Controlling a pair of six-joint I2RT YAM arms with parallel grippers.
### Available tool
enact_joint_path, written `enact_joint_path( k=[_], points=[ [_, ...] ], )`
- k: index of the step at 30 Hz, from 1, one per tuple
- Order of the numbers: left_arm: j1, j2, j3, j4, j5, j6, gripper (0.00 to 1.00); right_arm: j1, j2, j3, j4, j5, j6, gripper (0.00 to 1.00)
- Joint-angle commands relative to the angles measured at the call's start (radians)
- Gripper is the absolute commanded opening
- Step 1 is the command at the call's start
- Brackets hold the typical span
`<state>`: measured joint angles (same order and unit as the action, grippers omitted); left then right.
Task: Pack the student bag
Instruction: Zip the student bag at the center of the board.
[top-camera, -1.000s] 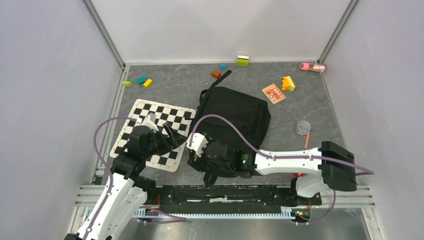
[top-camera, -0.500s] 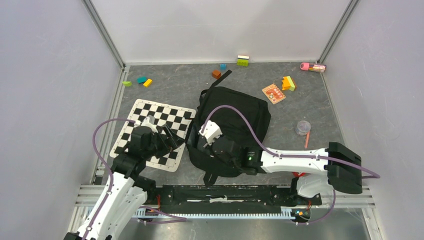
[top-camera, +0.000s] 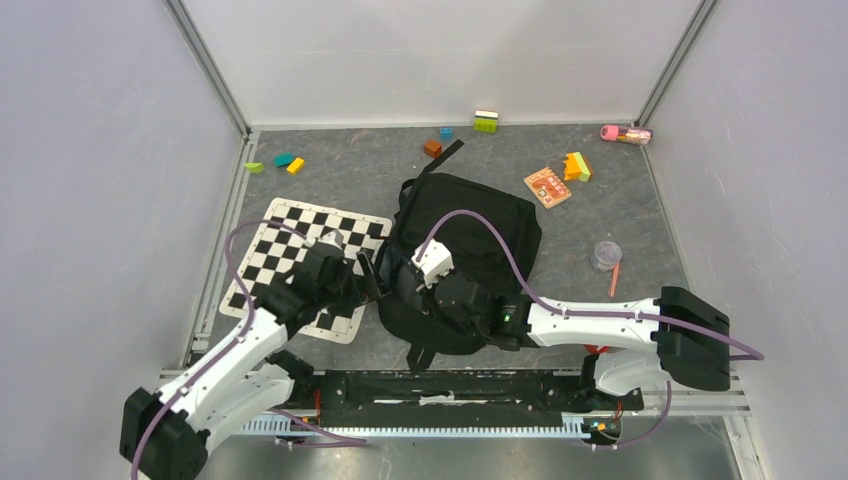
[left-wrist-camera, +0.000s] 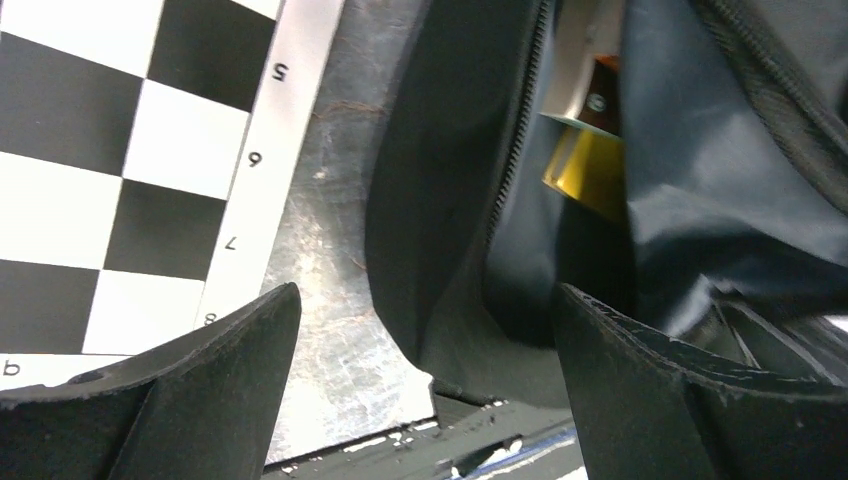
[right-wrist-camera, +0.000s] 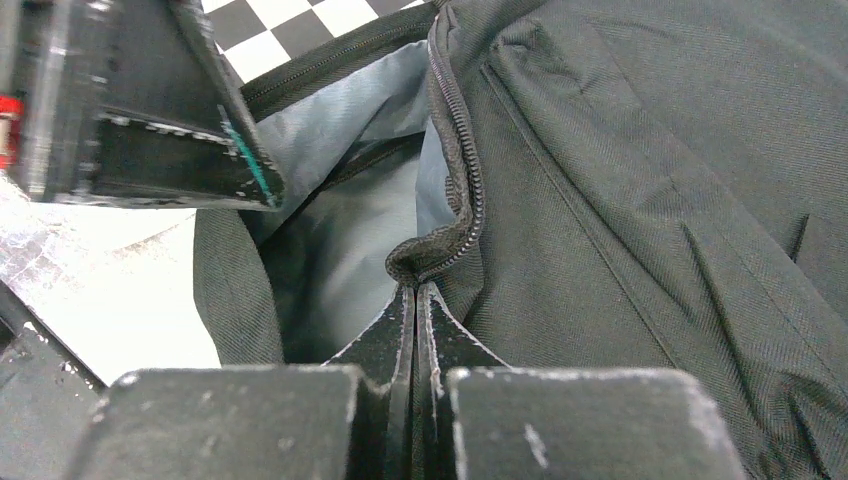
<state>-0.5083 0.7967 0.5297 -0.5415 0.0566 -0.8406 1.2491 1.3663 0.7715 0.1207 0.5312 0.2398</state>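
Note:
The student bag (top-camera: 475, 235), a large black backpack, lies in the middle of the table with its mouth facing left. My right gripper (top-camera: 410, 283) is shut on the bag's zipper edge (right-wrist-camera: 440, 240), with the grey lining (right-wrist-camera: 340, 225) showing beside it in the right wrist view. My left gripper (top-camera: 372, 280) is open at the bag's left rim. In the left wrist view its fingers (left-wrist-camera: 200, 380) stand wide either side of the black flap (left-wrist-camera: 440, 230) and the table. A yellow and red-brown shape (left-wrist-camera: 590, 165) shows through the gap; I cannot tell what it is.
A chessboard mat (top-camera: 295, 255) lies left of the bag, under the left arm. Small coloured blocks (top-camera: 290, 162) and a green block (top-camera: 486, 121) sit at the back. An orange card (top-camera: 548, 186), a pink item (top-camera: 625, 133), a clear round lid (top-camera: 605, 254) and a pencil (top-camera: 614, 280) lie at the right.
My left arm has come down beside the bag's rim. My right gripper has shut on the zipper edge and drawn it away from me and a little to the right.

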Motion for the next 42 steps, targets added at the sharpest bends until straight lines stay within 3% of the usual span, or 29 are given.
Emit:
enact_joint_path(
  k=[1,7,12,20,24,30,36,42],
  points=[
    [-0.037,0.097,0.077,0.034,-0.160,-0.010,1.00,-0.002,-0.025,-0.011,0.050,-0.014,0.017,0.00],
    [-0.079,0.123,0.089,0.018,-0.176,0.016,1.00,-0.002,-0.026,-0.021,0.065,-0.029,0.011,0.00],
    [-0.107,0.097,0.096,-0.034,-0.011,0.100,0.99,-0.002,-0.020,-0.016,0.063,-0.021,0.003,0.00],
    [-0.108,-0.145,0.041,-0.048,0.191,0.156,0.99,-0.002,0.010,-0.004,0.084,-0.050,-0.012,0.00],
    [-0.108,-0.181,0.014,-0.041,0.258,0.161,0.99,-0.002,0.035,0.014,0.102,-0.110,-0.030,0.00],
    [-0.107,-0.174,0.045,-0.098,0.015,0.105,1.00,-0.002,0.050,0.021,0.100,-0.114,-0.029,0.00],
    [-0.107,-0.050,0.067,-0.023,-0.087,-0.003,1.00,-0.002,0.047,0.009,0.096,-0.117,-0.022,0.00],
    [-0.107,0.075,0.104,-0.018,-0.180,-0.012,1.00,-0.002,0.029,-0.017,0.104,-0.118,-0.011,0.00]
  ],
)
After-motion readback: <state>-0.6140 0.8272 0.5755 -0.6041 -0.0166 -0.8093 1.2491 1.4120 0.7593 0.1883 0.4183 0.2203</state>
